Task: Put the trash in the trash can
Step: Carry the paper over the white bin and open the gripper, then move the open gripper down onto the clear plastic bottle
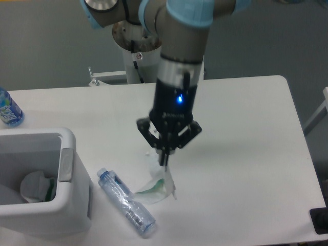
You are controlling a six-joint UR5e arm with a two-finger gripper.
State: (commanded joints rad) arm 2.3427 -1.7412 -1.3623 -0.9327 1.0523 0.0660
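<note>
Carton scrap [156,184] dangles from my pincer [164,160], fingers pinched on its top edge, hanging above the table [246,133] w/ its low end well above the crushed bottle [125,201]. Grip looks thin, just a corner, so a quick swing toward the bin [38,215] at left could shake it loose. Flappy scrap might also snag the bin's rim.

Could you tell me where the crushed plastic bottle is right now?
The crushed plastic bottle lies on the table near the front edge, just right of the trash can, below and left of the hand.
</note>
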